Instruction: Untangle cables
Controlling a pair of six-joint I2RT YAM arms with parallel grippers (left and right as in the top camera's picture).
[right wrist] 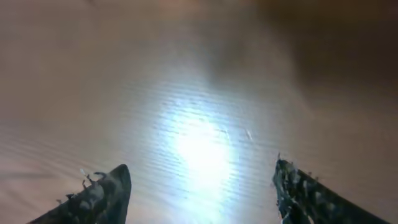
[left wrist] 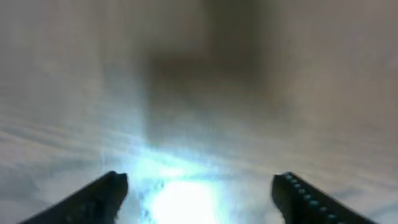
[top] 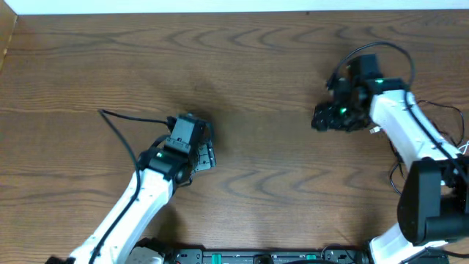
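left gripper [left wrist: 199, 190]: near side, 9 o'clock of the table [top: 242, 66] centre; fingers apart, only wood grain between them.
cables [top: 448, 110]: thin black cords at 3 o'clock, by the table's right edge, partly behind the right arm [top: 410, 132]; tangled or not, cannot tell.
right gripper [right wrist: 202, 186]: farther back, 2 o'clock; fingers apart over bare wood, well apart from the left gripper.

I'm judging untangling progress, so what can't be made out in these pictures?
- Left wrist: table blurred, glare under the open left gripper.
- Right wrist: same glare under the right gripper.
- Overhead: thin black cords run behind the right arm toward the edge; task cables or arm wiring, unclear.
- White cable: only partly visible, by the right arm in the overhead view.
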